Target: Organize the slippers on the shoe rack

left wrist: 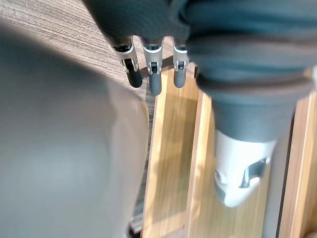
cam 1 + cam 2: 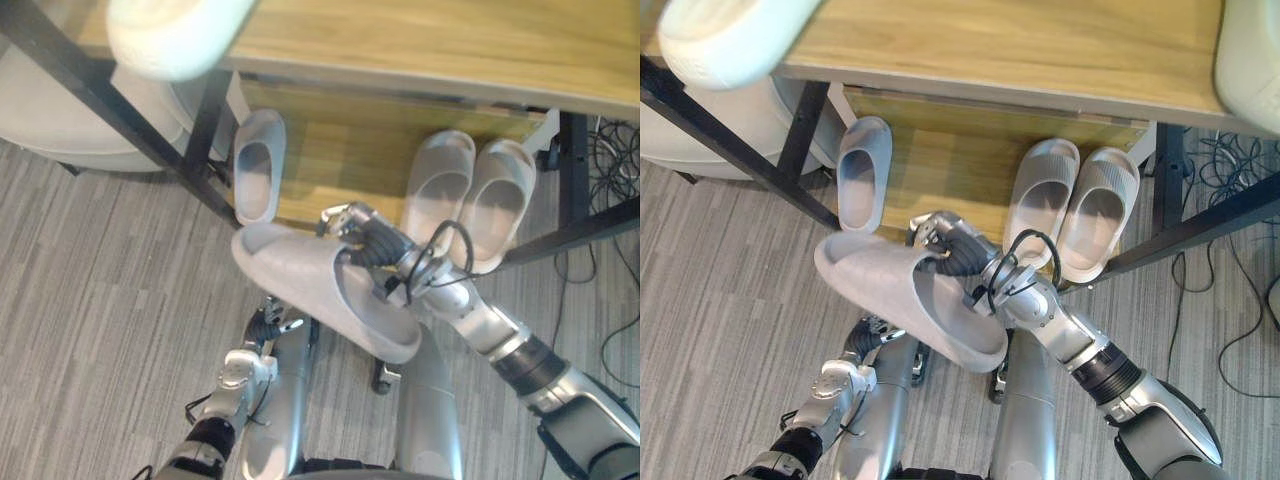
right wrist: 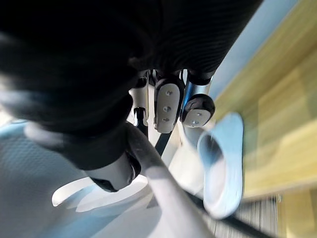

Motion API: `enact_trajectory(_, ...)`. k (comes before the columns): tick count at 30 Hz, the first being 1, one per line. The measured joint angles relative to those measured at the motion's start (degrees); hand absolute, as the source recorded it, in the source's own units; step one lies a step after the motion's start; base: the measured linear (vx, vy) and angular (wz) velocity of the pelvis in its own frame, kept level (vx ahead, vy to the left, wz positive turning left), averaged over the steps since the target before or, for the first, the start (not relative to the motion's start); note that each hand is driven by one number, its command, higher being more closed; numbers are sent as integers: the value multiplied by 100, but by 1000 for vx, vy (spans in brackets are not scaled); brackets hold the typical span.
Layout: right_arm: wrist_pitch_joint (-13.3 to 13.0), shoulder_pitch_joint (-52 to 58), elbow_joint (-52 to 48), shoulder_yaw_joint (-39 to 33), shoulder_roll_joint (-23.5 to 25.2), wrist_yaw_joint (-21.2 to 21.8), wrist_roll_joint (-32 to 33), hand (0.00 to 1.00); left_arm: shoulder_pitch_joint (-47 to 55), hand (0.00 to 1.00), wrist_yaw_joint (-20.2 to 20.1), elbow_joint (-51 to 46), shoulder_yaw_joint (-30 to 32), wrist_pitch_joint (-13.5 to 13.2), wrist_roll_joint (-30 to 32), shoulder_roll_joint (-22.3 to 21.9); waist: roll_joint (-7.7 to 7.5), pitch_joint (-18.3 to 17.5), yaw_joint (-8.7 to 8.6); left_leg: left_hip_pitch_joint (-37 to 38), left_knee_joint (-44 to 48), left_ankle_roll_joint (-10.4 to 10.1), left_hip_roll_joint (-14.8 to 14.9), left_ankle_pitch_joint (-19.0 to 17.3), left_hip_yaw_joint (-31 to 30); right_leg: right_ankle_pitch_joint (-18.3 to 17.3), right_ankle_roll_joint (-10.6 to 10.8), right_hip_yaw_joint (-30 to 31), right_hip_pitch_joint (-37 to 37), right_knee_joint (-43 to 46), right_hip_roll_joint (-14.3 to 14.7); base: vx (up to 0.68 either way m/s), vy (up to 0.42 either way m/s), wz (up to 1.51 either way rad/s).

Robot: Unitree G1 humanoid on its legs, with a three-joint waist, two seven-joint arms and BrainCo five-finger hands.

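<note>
Right hand [image 2: 952, 252] clasps rounded grey slipper [image 2: 880, 282] near wooden rack [image 2: 940, 170].

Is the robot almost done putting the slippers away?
Nearly, it seems. Done: two grey slippers sit side by side on the lower shelf, and a single slipper sits at its left end. In hand: the right hand grips the held slipper in the air before the rack. Left to do: set it beside the single one. The left hand hangs open, low.
</note>
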Motion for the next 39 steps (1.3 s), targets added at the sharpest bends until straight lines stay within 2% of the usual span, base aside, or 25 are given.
enact_trajectory(4,133,-85,258,-351,59,-232,-230,100,221,0,-107,-464,114,-36,-61,-25,-8,4,93,-309,283,-30,-14,-46,-49,-78,-16,-2,-289,289,-2,0,0,0)
enact_trajectory(5,192,-119,263,-468,124,-324,-292,100,304,0,-98,-567,301,-34,-49,-21,-20,8,124,-427,372,-30,-18,-59,-51,-93,-18,12,-412,395,-2,0,0,0)
enact_trajectory(6,199,-137,263,-547,209,-354,-363,100,252,0,56,-410,488,2,28,-9,-61,25,123,-486,410,-32,-19,-59,-42,-106,-26,24,-478,453,-8,0,0,0)
enact_trajectory(7,209,-235,268,-635,386,-422,-445,100,37,0,331,52,790,127,76,26,-219,104,89,-593,485,-38,-20,-57,-28,-134,-36,55,-618,572,-10,-31,-37,0)
enact_trajectory(8,239,-434,264,-691,603,-506,-453,100,-185,0,581,549,1006,366,76,238,-454,237,39,-773,624,-63,-4,-59,-54,-166,-93,40,-811,737,-10,-44,-59,-1)
enact_trajectory(9,250,-484,263,-754,677,-526,-458,100,-221,0,627,635,1028,440,77,290,-554,304,16,-861,690,-90,10,-67,-92,-178,-115,16,-881,795,-10,-49,-57,1)
enact_trajectory(10,354,-494,272,-1061,839,-590,-522,100,-306,0,692,725,1068,572,78,209,-723,402,0,-1170,927,-166,37,-104,-239,-208,-176,-121,-1094,973,-7,-43,-35,6)
enact_trajectory(12,490,-496,274,-1295,955,-667,-674,100,-359,0,696,697,1178,618,79,170,-765,422,43,-1376,1081,-188,33,-115,-299,-237,-214,-169,-1264,1124,-17,-28,-26,8)
enact_trajectory(16,714,-609,260,-1566,1362,-991,-833,100,-340,0,806,411,1504,620,79,-73,-767,428,91,-1595,1255,-192,-8,-119,-213,-323,-207,-56,-1547,1409,-95,-18,-47,5)
enact_trajectory(23,1271,-917,256,-2435,1909,-1642,-1105,100,-350,0,824,28,1771,653,69,-193,-749,421,164,-1856,1253,-257,189,-75,-260,-356,-277,-234,-1712,1417,-105,12,-63,6)
enact_trajectory(27,1475,-1220,283,-2664,2080,-1944,-1104,100,-357,0,827,-12,1836,680,68,-246,-726,422,181,-1896,1252,-324,193,-41,-252,-349,-316,-230,-1748,1427,-107,26,-29,2)
enact_trajectory(31,1563,-1498,560,-2899,2264,-2151,-1091,100,-363,0,894,-44,1841,684,67,-269,-676,402,205,-1889,1251,-323,219,-41,-242,-355,-320,-234,-1747,1429,-104,16,-39,-1)
enact_trajectory(34,1627,-1580,743,-3013,2264,-2162,-1063,100,-379,0,931,-50,1841,684,66,-318,-590,359,229,-1884,1251,-323,226,-41,-243,-369,-293,-238,-1744,1429,-104,-13,-23,-1)
enact_trajectory(39,1668,-1840,1157,-3080,2253,-2165,-861,100,-391,0,939,-52,1838,679,50,-505,-266,180,257,-1886,1251,-319,235,-40,-258,-366,-302,-257,-1740,1428,-101,-15,-31,-1)
